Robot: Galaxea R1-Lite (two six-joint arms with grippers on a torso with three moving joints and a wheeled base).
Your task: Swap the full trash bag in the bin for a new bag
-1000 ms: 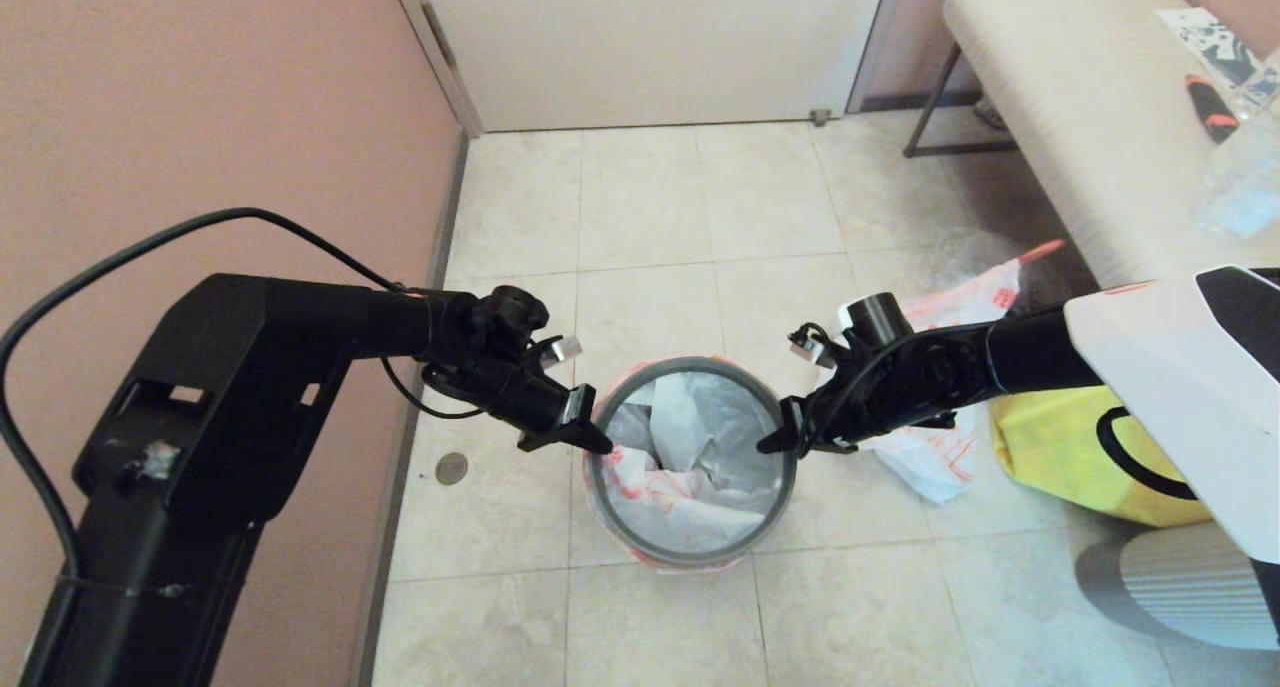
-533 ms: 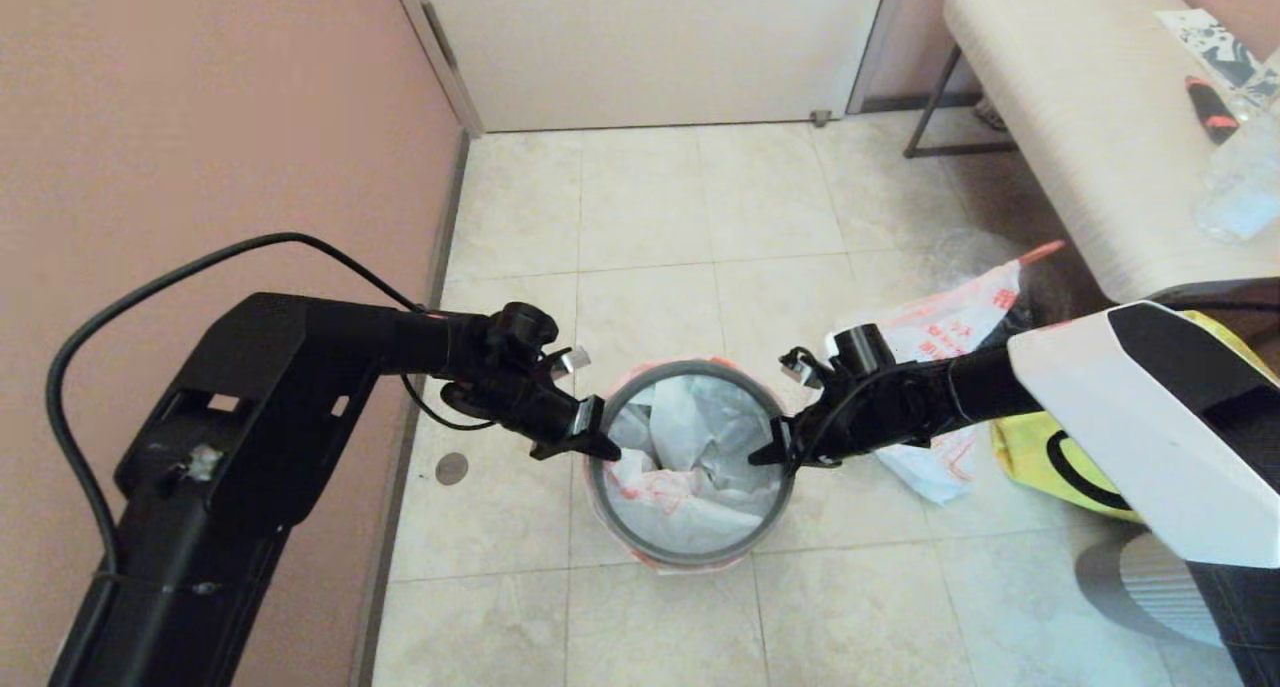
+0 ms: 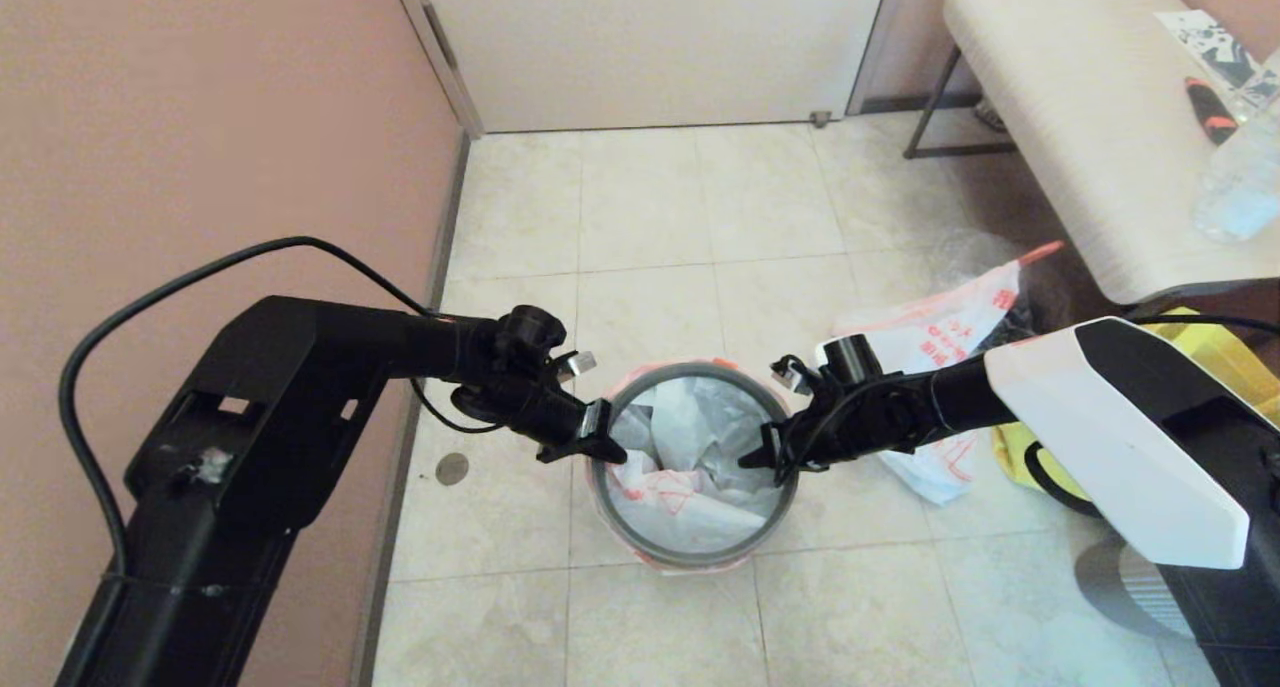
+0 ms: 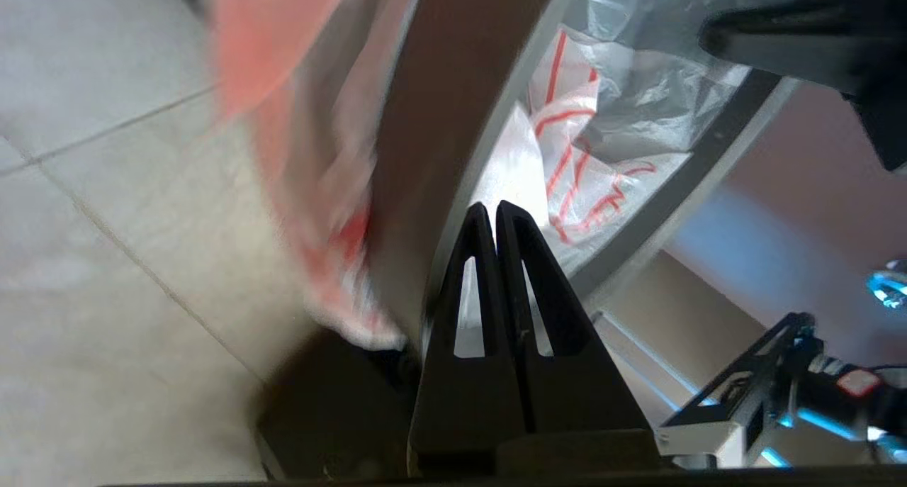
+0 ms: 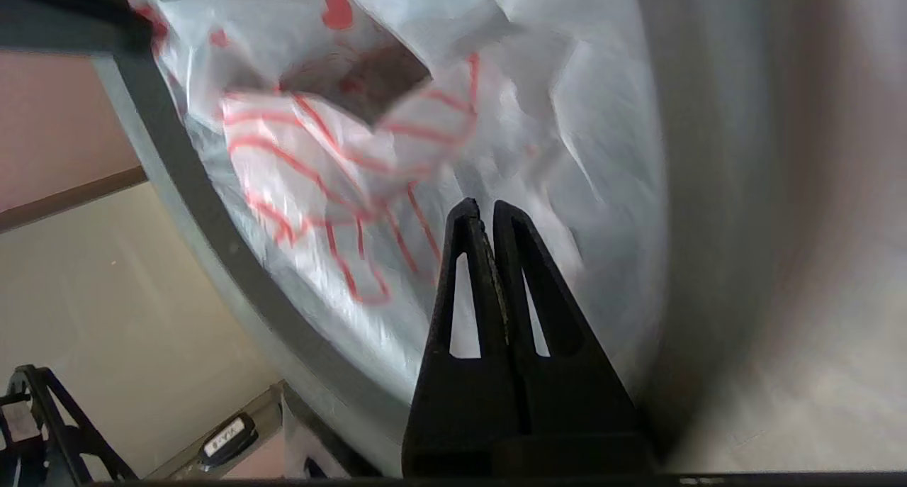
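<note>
1. We see the bin (image 3: 690, 552) standing on the tiled floor (image 3: 640, 217) near the pink wall, its thin dark grey hoop ringing the mouth.
2. Inside it sits the new bag (image 3: 690, 447), thin white plastic, crumpled and loose, with orange-red lines printed across its folds; a pink-orange edge peeks out under the hoop at the near side.
3. Our left gripper (image 3: 612, 453) is at the left side of the rim, fingers pressed together, tips at the hoop's inner edge. In the left wrist view the closed tips (image 4: 494, 210) lie right against the hoop, with nothing between them.
4. Our right gripper (image 3: 750, 459) is at the opposite side of the rim, likewise closed and empty, tips pointing into the bag's lining (image 5: 397, 189).
5. The full trash bag (image 3: 940, 347) rests on the floor to the right of the bin, lumpy, white with red print, its orange tail sticking up, leaning beside a yellow tote (image 3: 1030, 447) under the pale surface (image 3: 1080, 117).
</note>
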